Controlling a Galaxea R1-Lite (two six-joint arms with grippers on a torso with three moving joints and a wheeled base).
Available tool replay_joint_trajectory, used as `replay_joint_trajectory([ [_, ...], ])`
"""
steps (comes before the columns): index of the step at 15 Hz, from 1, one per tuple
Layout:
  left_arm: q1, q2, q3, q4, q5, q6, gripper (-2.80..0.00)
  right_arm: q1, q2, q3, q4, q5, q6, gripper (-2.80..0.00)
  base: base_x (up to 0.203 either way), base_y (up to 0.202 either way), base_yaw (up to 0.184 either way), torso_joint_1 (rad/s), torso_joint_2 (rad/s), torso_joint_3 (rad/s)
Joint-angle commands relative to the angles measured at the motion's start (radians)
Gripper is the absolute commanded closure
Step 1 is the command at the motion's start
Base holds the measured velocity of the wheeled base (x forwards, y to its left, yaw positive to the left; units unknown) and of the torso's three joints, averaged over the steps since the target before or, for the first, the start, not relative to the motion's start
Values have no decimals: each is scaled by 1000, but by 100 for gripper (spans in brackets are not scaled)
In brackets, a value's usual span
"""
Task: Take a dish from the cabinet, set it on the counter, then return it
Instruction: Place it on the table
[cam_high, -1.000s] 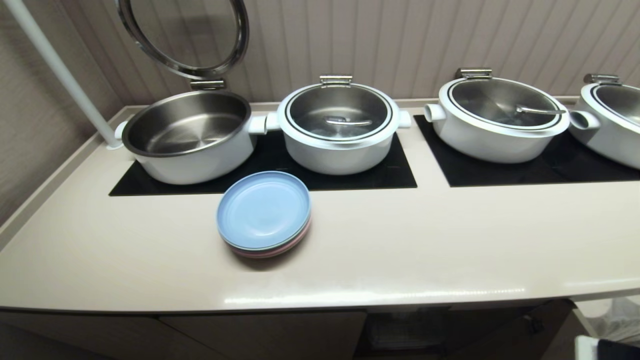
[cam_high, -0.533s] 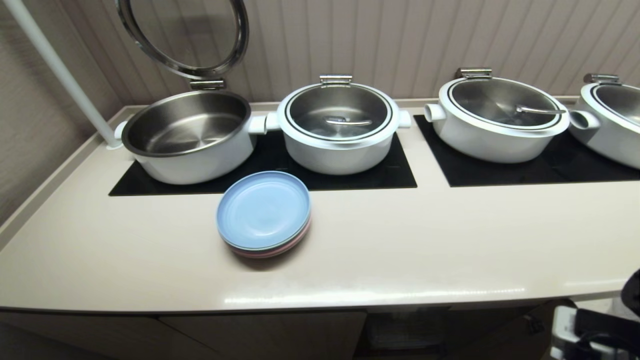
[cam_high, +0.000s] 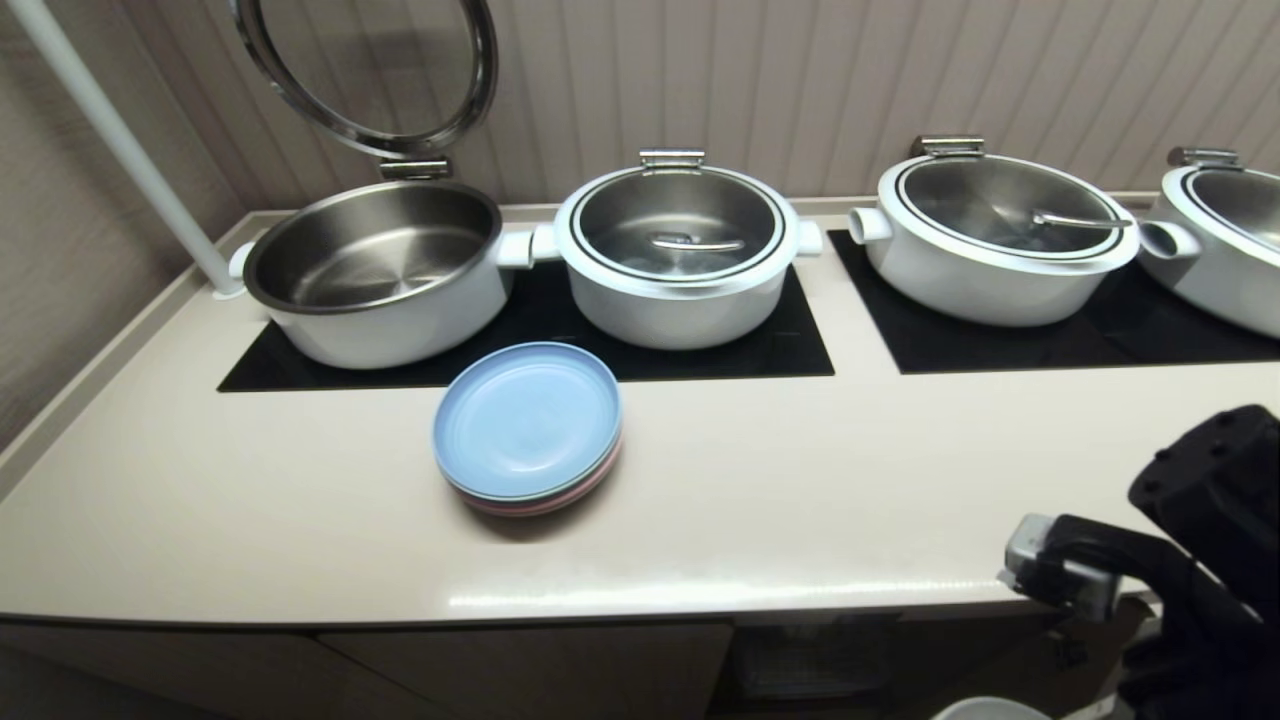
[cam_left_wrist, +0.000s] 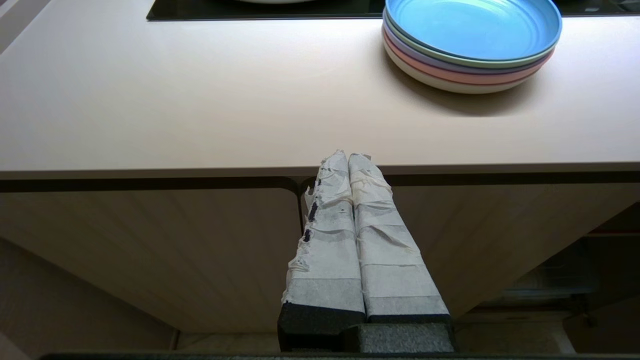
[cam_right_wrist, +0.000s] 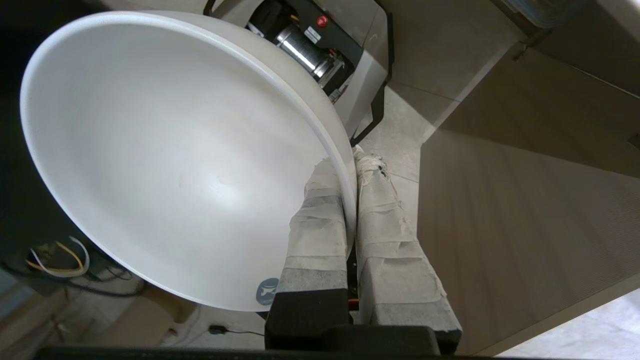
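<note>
A: Behind everything stands a ribbed beige wall, and below it runs the long cream counter (cam_high: 800, 500) with its black glass panels (cam_high: 540, 340). What stands on it?

B: Four large white pots (cam_high: 680, 260) in a row on the panels. Only the one most to the left has its round lid (cam_high: 370, 70) lifted up against the wall; the others are covered. In front of them, on the bare counter, lies a stack of plates (cam_high: 528, 428) with a blue one on top. The left wrist view shows green, purple, pink and white rims under it.

A: And where is the dish?

B: The dish (cam_right_wrist: 170, 165), a plain white bowl, is not on the counter. It is in the right gripper (cam_right_wrist: 350, 165). The taped fingers (cam_right_wrist: 385, 240) are closed narrowly on its rim, one inside the bowl and one outside. The bowl is tilted, with its inside toward the wrist camera. In the head view only a white edge of it shows at the lower border, below the counter's front edge.

A: Where is the right arm itself?

B: At the lower right corner of the head view, dark, beside the counter's front edge and in front of the cabinet (cam_right_wrist: 525, 210). One ribbed door stands open next to the bowl.

A: And the left gripper?

B: The left gripper (cam_left_wrist: 348, 157) hangs low before the closed cabinet doors, its taped fingers pressed together with nothing between them, tips just under the counter's edge.
</note>
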Motion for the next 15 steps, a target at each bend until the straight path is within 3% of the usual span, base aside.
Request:
replay_joint_trajectory([
  [1,0,0,0,0,0,-1,0,-25,77,-64,4,1,26,0,0,0,0,0,0,0],
  [6,-1,0,0,0,0,-1,0,-113,136,-132,3,0,84,0,0,0,0,0,0,0],
  [12,0,0,0,0,-1,-1,0,-223,217,-211,1,-3,239,0,0,0,0,0,0,0],
  [15,-1,0,0,0,0,-1,0,-260,286,-261,-56,-1,272,0,0,0,0,0,0,0],
])
